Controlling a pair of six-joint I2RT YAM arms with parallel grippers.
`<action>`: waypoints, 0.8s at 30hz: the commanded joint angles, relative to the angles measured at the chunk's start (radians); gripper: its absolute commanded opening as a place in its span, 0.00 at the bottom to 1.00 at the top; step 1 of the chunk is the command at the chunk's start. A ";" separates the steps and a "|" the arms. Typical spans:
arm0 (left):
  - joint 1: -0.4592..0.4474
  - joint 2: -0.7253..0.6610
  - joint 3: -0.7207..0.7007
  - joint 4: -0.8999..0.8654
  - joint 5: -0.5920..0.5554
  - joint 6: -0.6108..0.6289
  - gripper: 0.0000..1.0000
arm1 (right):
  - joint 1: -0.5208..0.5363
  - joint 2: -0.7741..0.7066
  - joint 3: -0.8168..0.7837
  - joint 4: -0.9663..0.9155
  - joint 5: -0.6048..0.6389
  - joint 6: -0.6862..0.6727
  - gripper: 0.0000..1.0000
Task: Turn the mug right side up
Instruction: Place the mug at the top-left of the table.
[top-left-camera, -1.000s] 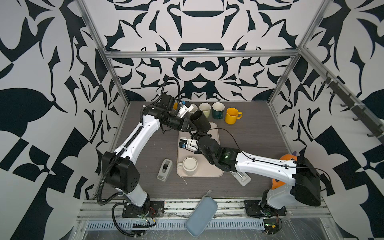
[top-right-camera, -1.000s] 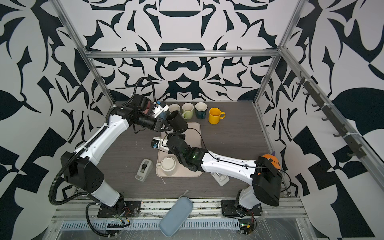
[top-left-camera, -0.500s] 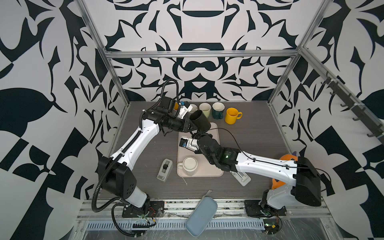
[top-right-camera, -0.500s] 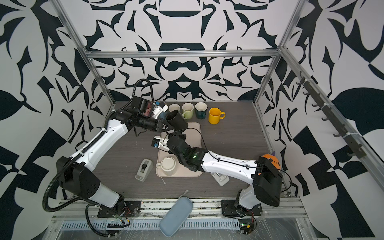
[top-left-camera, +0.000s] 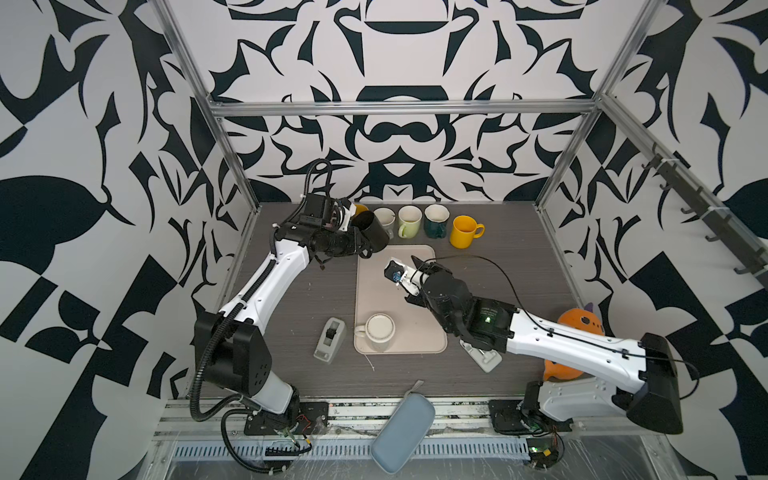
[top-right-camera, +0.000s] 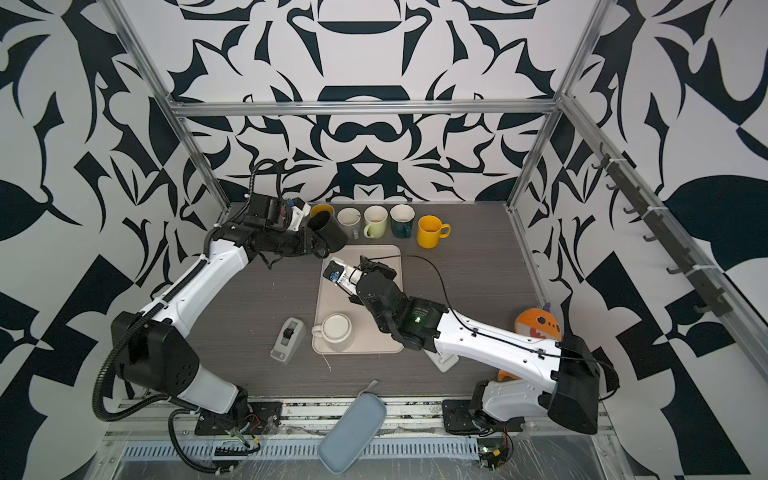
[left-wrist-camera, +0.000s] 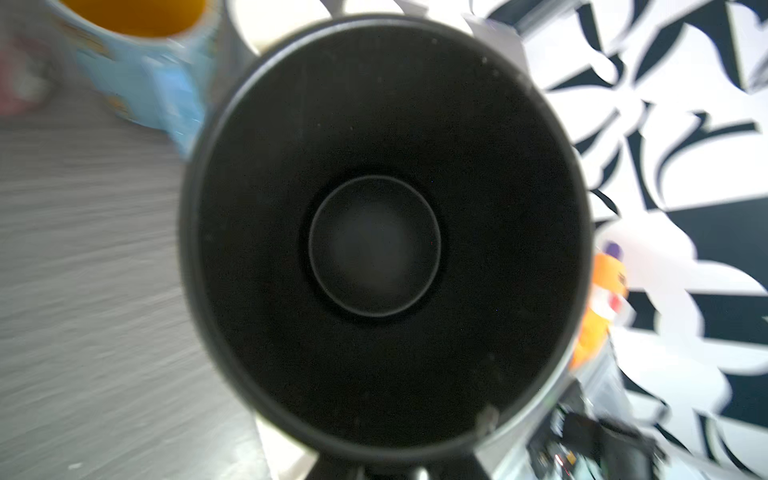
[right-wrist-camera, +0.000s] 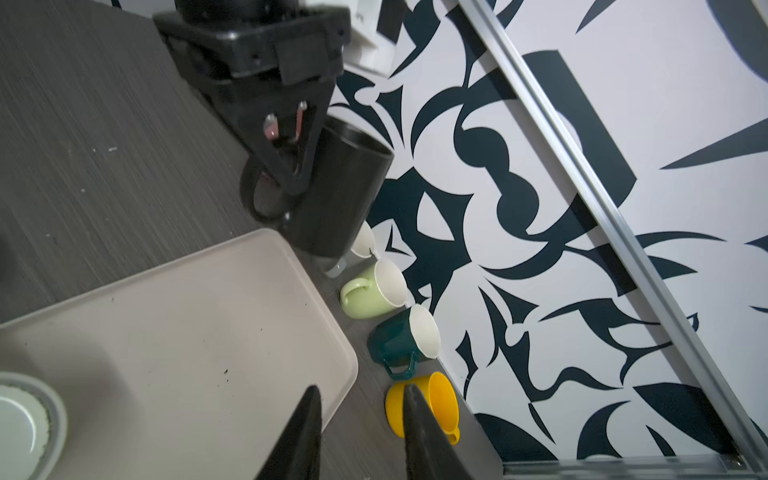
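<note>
In both top views your left hand (top-left-camera: 365, 248) is clamped on the handle of the black mug (top-left-camera: 374, 233). It carries the mug off the surface (top-left-camera: 532, 249) at the back, by the far left corner of the beige tray (top-left-camera: 374, 291). The mug is tilted, neither upright nor inverted, with its mouth turned back towards the left wrist. Your right hand (top-left-camera: 411, 279) hangs over the far half of the tray, apart from the black mug and holding nothing. A white mug (top-left-camera: 378, 330) sits base uppermost on the near part of the tray. A tape dispenser (top-left-camera: 330, 345) stands just beside it on the surface. Along the back stand a cream mug (top-left-camera: 384, 217), a light green mug (top-left-camera: 409, 220), a dark green mug (top-left-camera: 435, 220) and a yellow mug (top-left-camera: 465, 230), all upright.

Left wrist view: you are looking straight into the black mug (left-wrist-camera: 374, 245), which fills most of the frame. The hand's fingers just show at the bottom edge. A blue mug (left-wrist-camera: 137, 70) with an orange inside stands beyond it, blurred.

Right wrist view: the right hand's fingers (right-wrist-camera: 303, 436) stand apart with nothing between them, over the tray's edge. Further off, the left hand (right-wrist-camera: 291, 174) grips the black mug's handle. The mug's body hangs above the surface and partly hides the cream mug.
</note>
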 joint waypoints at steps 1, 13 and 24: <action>0.010 -0.036 -0.012 0.081 -0.146 0.003 0.00 | -0.018 -0.027 -0.001 -0.080 -0.061 0.181 0.36; 0.031 -0.038 -0.170 0.152 -0.433 0.055 0.00 | -0.236 -0.002 -0.018 -0.145 -0.428 0.557 0.36; 0.045 0.025 -0.308 0.400 -0.486 0.042 0.00 | -0.275 -0.018 -0.044 -0.126 -0.494 0.602 0.35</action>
